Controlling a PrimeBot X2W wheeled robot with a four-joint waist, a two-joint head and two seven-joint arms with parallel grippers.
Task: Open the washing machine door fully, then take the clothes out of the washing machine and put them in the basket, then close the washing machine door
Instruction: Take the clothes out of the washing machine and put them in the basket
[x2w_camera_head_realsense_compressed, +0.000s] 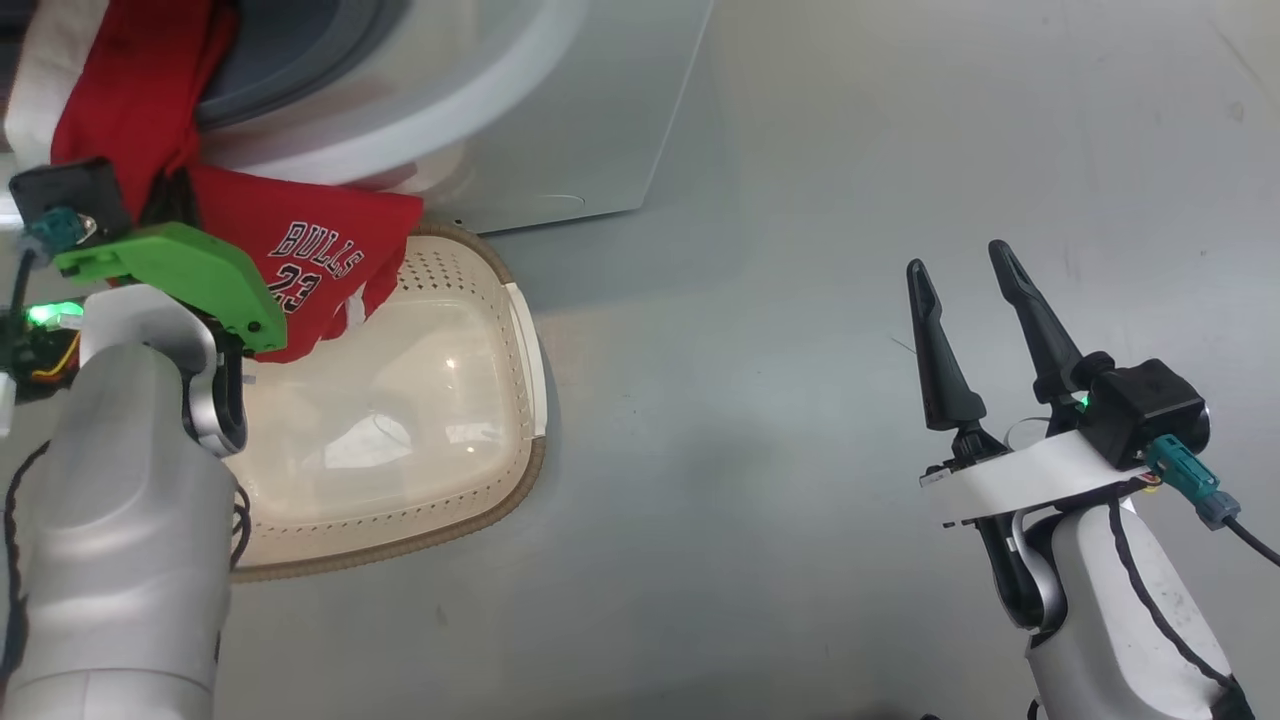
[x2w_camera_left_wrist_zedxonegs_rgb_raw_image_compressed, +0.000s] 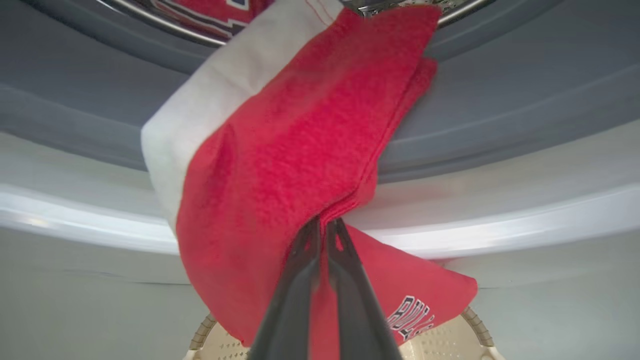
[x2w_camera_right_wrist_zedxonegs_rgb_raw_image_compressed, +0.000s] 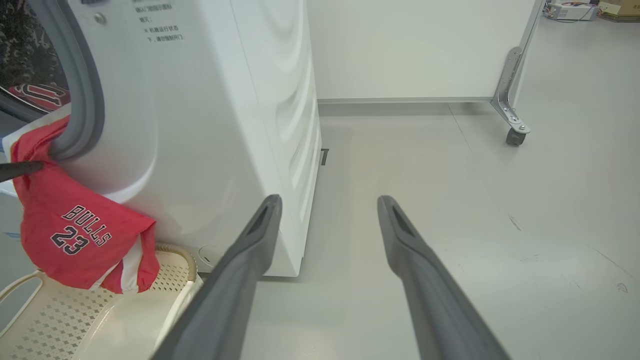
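Grey floor; at ten o'clock left tool clamps clothes draped from washing machine; next should lower them into basket. Right tool wide.

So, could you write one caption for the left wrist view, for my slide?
Left gripper shut on a red jersey hanging out of the washing machine, with the basket below.

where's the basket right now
In the head view the basket sits on the floor at the left, just in front of the washing machine, under the hanging red Bulls jersey.
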